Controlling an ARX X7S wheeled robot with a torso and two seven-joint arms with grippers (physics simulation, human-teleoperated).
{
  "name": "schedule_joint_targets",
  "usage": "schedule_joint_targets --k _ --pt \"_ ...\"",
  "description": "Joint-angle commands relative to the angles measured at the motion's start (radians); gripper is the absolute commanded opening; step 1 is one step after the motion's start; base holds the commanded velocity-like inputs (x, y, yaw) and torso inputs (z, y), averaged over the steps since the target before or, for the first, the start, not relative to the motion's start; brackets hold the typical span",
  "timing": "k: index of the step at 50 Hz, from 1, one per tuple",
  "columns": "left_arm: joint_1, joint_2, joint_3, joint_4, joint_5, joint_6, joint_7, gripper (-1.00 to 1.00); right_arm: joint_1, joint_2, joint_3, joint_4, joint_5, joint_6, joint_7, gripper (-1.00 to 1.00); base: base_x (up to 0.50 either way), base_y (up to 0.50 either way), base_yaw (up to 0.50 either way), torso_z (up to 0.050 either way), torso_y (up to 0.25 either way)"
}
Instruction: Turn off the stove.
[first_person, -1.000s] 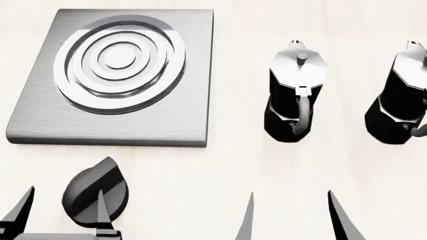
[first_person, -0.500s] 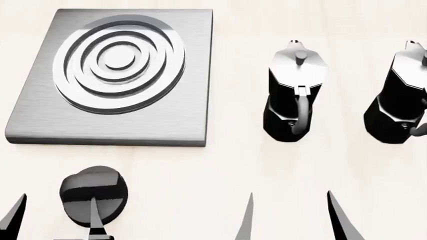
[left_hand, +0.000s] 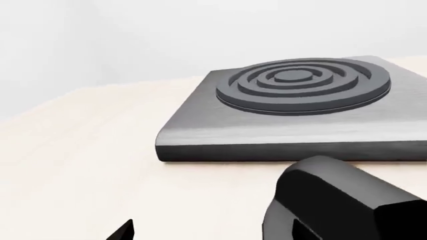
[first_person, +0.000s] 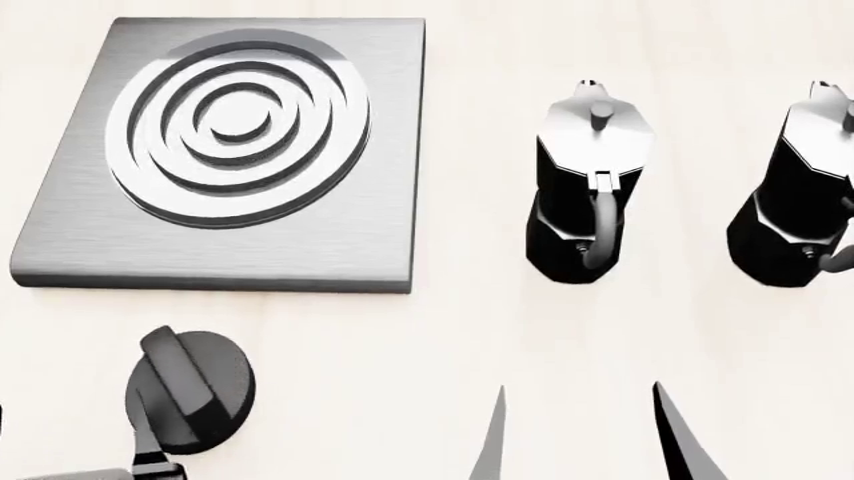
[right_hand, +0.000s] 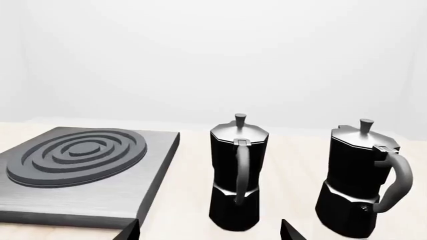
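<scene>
The stove is a flat square grey slab with concentric burner rings at the far left of the table. Its round black knob lies on the table in front of it, its raised bar running diagonally. My left gripper is open at the bottom left. One of its fingers is at the knob's near edge, the other at the frame's left edge. In the left wrist view the stove is ahead and the knob is close beside the open gripper. My right gripper is open and empty.
Two black-and-silver moka pots stand upright to the right of the stove. They also show in the right wrist view, ahead of the right gripper, with the stove beside them.
The knob's raised bar has turned to a new diagonal. My left gripper has drawn back toward the bottom left of the head view. The right gripper has not moved.
</scene>
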Motion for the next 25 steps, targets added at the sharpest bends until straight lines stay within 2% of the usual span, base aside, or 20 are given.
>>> schedule_joint_targets --k 1,25 --pt "-0.009 -0.005 -0.015 -0.033 -0.021 -0.001 -0.009 1.0 0.001 0.002 -0.002 0.001 0.003 0.0 0.003 1.0 0.0 0.0 0.0 0.0 0.0" --pt "-0.091 -0.013 -0.037 -0.157 -0.017 0.053 -0.004 1.0 0.004 0.007 -0.007 0.004 0.007 -0.004 0.007 1.0 0.0 0.0 0.0 -0.001 -0.001"
